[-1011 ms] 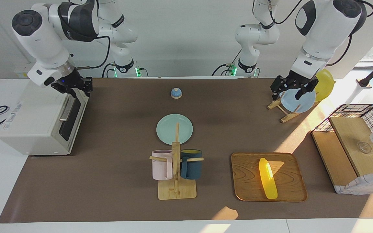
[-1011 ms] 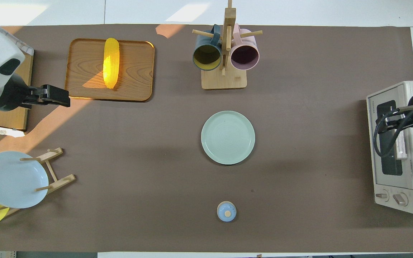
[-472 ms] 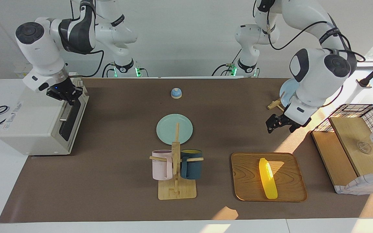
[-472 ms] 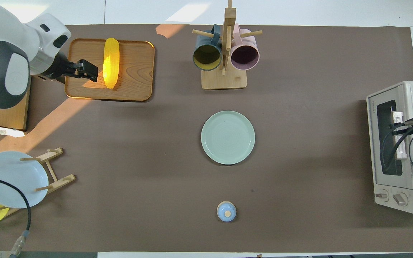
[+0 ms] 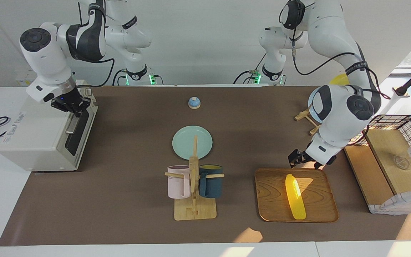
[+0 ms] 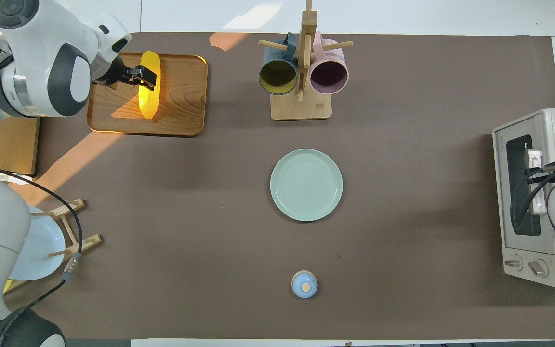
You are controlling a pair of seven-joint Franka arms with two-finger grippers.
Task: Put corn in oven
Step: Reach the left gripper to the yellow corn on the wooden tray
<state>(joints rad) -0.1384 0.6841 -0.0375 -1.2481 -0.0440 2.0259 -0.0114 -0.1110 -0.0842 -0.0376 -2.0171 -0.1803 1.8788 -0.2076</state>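
The corn [image 5: 295, 196] lies crosswise on the wooden tray [image 5: 271, 200], toward the left arm's end of your worktop. Your left gripper [image 5: 299, 159] hangs over the tray's edge nearest the robots, just above the end of the cob; its jaws are parted. Your right gripper [image 5: 70, 104] sits at the top edge of the oven [image 5: 37, 135] door, by the handle; how its jaws stand is not clear. The oven door looks closed.

Oven door [image 5: 79, 132] (shut) barring entry
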